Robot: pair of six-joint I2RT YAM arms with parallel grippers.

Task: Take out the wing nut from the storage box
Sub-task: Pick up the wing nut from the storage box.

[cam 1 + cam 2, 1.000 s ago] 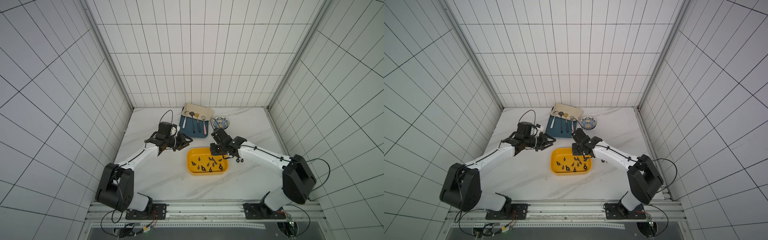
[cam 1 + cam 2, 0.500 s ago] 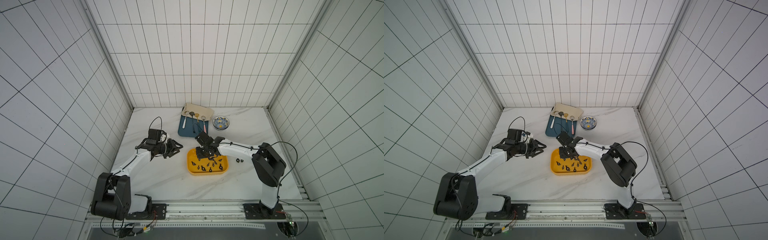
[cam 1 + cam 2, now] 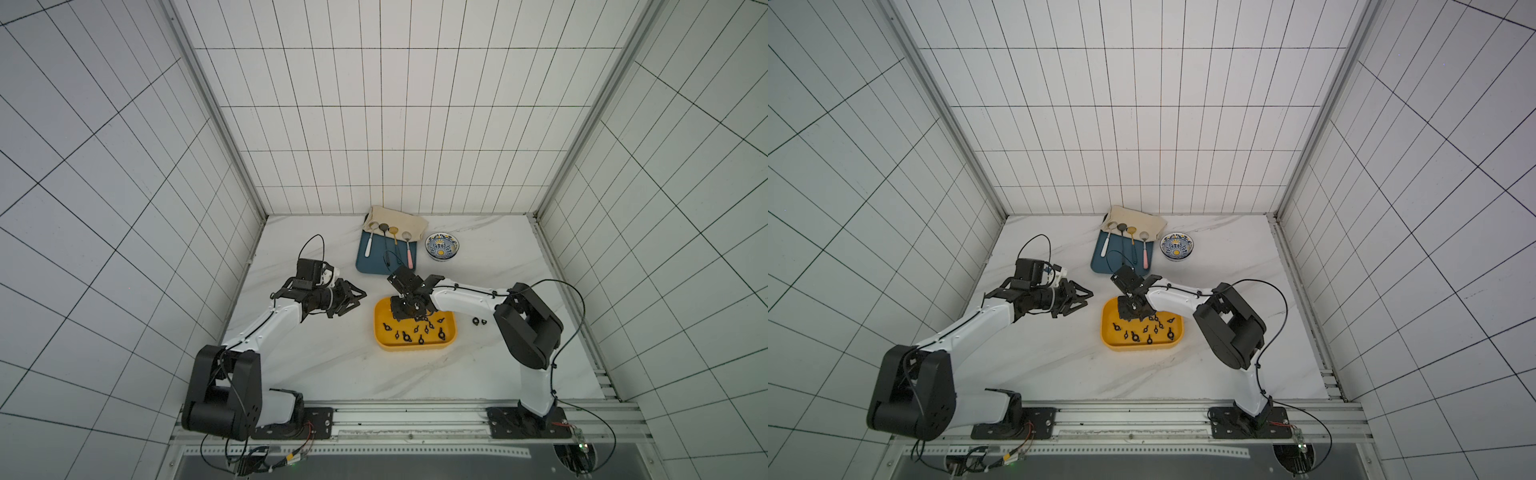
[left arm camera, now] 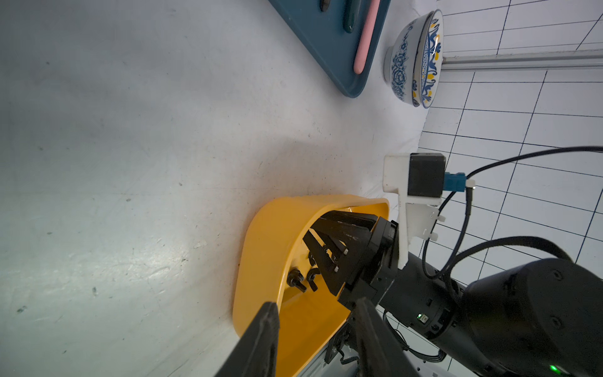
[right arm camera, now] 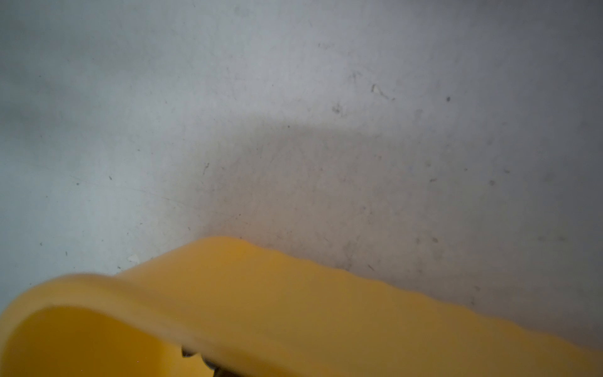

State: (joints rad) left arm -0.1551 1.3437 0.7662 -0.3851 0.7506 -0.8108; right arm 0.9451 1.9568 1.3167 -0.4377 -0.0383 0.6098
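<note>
Left wrist view shows my right end effector [image 4: 313,228] reaching down into the storage box [image 4: 261,261], its fingers slightly parted and just beside two wing nuts [image 4: 296,281] on the yellow floor. I cannot tell whether they pinch one. In a top view the box sits at lower centre of the frame on the worktop [image 3: 332,353], and I work over its upper-left corner. My left end effector [image 3: 359,300] hangs released and empty to the left of the box, apart from it. I judge this to be the picking step. The next move calls for closing on a single nut by its wings, then lifting straight up over the wall without dragging neighbours along. I count about ten nuts loose in the box, and more may hide under my fingers. Two small dark pieces [image 3: 478,321] lie on the worktop just right of the box; they are probably nuts, but too small to be sure. Toward the upper centre are one blue tray [image 3: 365,266] carrying four spoons [image 3: 409,253], one cloth [image 3: 399,218] and one patterned bowl [image 3: 443,247].
</note>
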